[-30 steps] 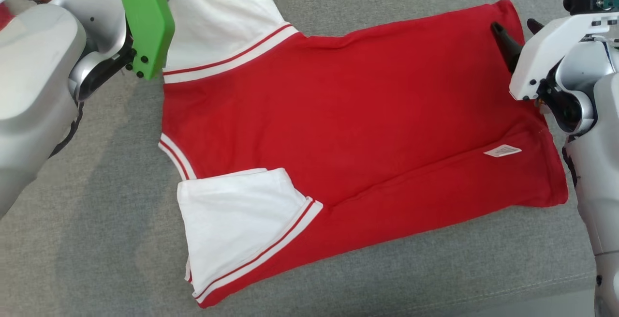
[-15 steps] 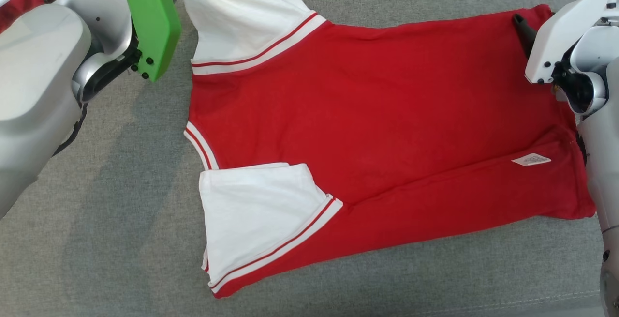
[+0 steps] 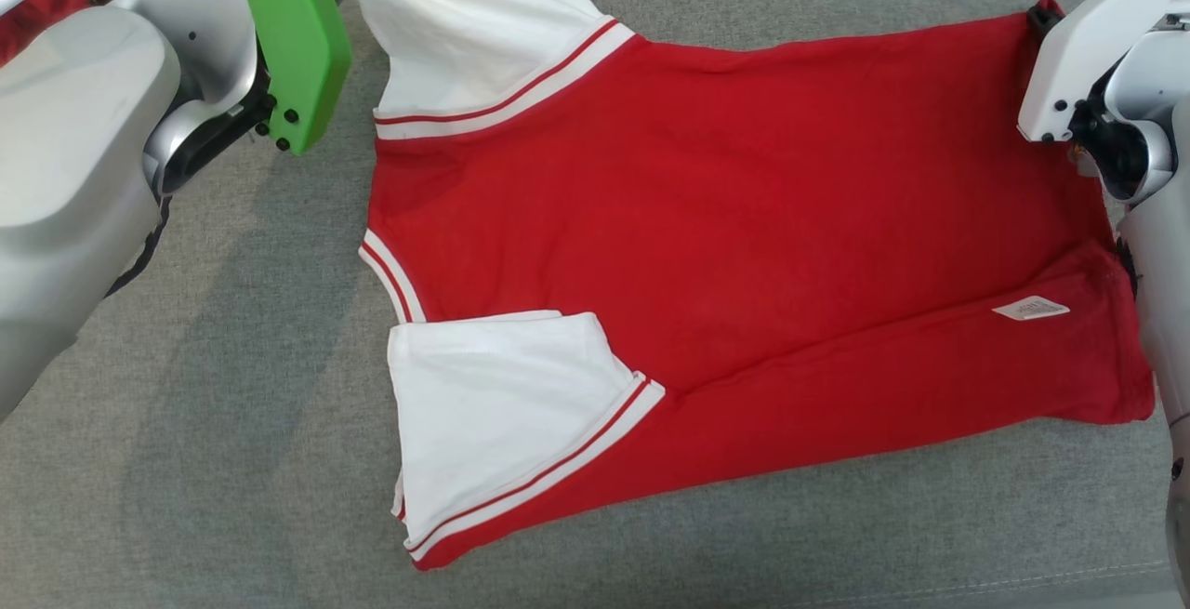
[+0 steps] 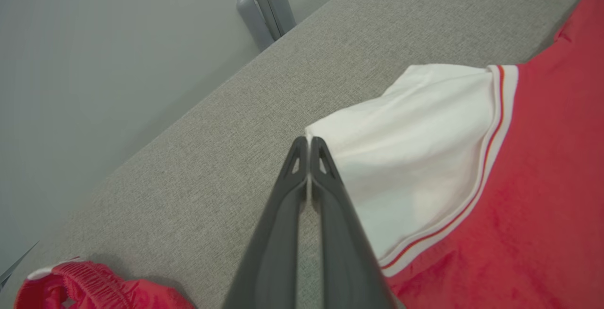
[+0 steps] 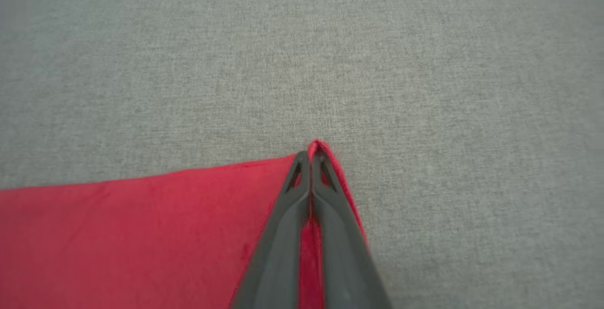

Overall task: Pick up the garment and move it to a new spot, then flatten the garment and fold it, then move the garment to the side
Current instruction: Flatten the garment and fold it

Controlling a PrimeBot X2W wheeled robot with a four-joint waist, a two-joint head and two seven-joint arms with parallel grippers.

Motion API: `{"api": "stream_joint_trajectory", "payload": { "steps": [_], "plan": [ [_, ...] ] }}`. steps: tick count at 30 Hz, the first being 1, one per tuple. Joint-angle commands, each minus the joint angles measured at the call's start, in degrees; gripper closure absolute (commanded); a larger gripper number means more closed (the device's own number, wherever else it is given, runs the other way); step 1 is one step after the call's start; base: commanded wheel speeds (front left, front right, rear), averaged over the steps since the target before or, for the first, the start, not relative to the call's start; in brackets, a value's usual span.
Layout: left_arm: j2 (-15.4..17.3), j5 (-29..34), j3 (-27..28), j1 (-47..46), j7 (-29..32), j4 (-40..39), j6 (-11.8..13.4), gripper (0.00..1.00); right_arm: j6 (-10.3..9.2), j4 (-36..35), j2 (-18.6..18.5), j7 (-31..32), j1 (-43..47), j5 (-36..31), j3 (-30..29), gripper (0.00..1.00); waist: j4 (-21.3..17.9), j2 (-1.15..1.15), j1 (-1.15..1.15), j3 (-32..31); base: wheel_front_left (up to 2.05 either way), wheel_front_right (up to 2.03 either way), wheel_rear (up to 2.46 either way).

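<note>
The left gripper [image 4: 308, 140] is at the far left corner of the work, its two dark fingers pressed together on the outer edge of the white sleeve [image 4: 415, 158], which lifts a little towards the tips; behind that hand, close to the wrist, a second red garment [image 4: 80, 285] lies bunched on the grey cushion [image 3: 186, 451]; to the right of this gripper the red garment [image 3: 725, 200] lies spread flat between the two hands; on the side nearer the robot, its long edge appears already turned over the body, with the other white sleeve [image 3: 493, 414] tucked in and a white label [image 3: 1030, 309] showing just below the right hand; the right gripper [image 5: 311, 154] has its fingers together on the far hem corner [image 5: 317, 145], bare cushion beyond the tips. So, as I judge it, the move and the flattening look done and the first lengthwise fold is in; both far corners are pinched, likely to bring that edge over; that fold, a crosswise fold and the shift to the side remain.
</note>
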Motion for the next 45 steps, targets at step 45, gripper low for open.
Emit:
{"api": "stream_joint_trajectory", "payload": {
  "steps": [45],
  "plan": [
    [14.17, -4.29, -1.66, 35.57, -21.08, -31.05, 18.44, 1.0, -0.01, -23.29, -6.91, -9.33, 36.13, 22.18, -9.21, 1.0, 4.5, 0.0, 0.0, -11.48, 0.0, 0.0, 0.0]
  ]
}}
